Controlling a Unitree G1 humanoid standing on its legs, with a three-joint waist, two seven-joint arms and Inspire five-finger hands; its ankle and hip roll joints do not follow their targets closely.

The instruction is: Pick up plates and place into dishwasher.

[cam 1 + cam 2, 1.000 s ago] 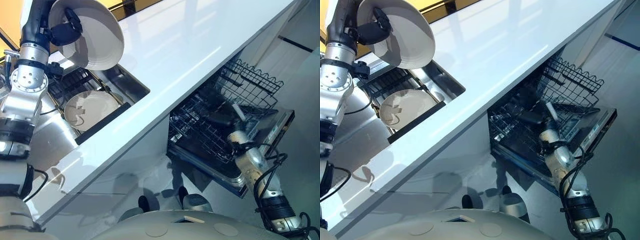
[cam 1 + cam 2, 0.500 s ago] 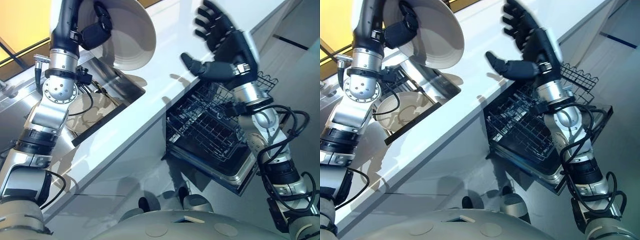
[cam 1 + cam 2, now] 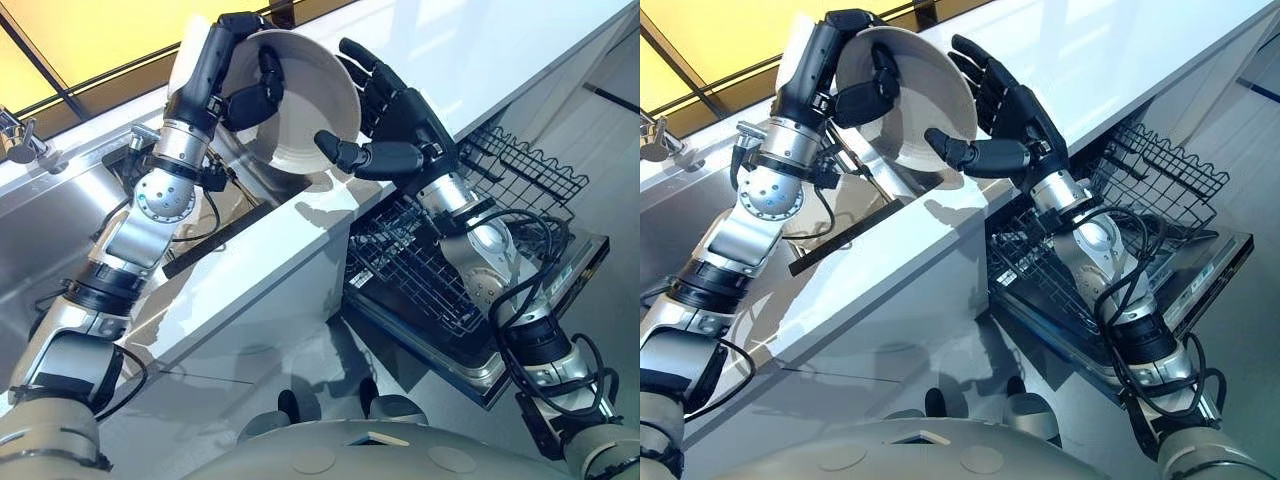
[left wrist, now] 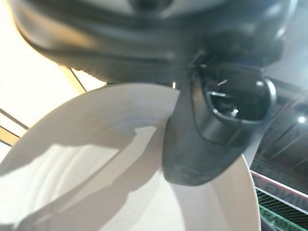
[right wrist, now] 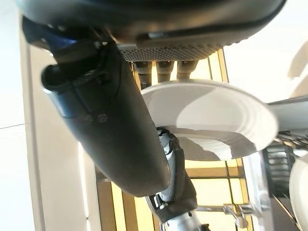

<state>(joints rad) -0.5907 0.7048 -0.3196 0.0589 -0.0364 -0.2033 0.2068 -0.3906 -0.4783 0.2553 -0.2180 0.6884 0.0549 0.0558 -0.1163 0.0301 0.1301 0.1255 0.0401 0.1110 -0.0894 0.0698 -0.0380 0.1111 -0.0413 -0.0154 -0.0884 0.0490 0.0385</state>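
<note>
One white plate is up in the air above the edge of the bench, between the sink and the open dishwasher rack below. In the left eye view the left hand has its fingers curled over the plate's rim. The right hand is spread wide behind the plate, thumb reaching over the front of its face, and it is gripping nothing.

The right eye view shows the same: the plate is tilted, with the two hands close on either side of it.

The left wrist view has the thumb lying across the plate's face, a firm pinch.

In the right wrist view the plate sits just past the straight fingers; I cannot tell if they touch it.

This looks like a handover, and that is the risk. If the left hand lets go before the right one closes, the plate falls onto the bench edge or the rack. The smooth glaze and the tilt make a slip likely.

Half a second ago the right hand was raised well apart from the plate. A second ago it was down in the rack, with the plate over the sink.
</note>
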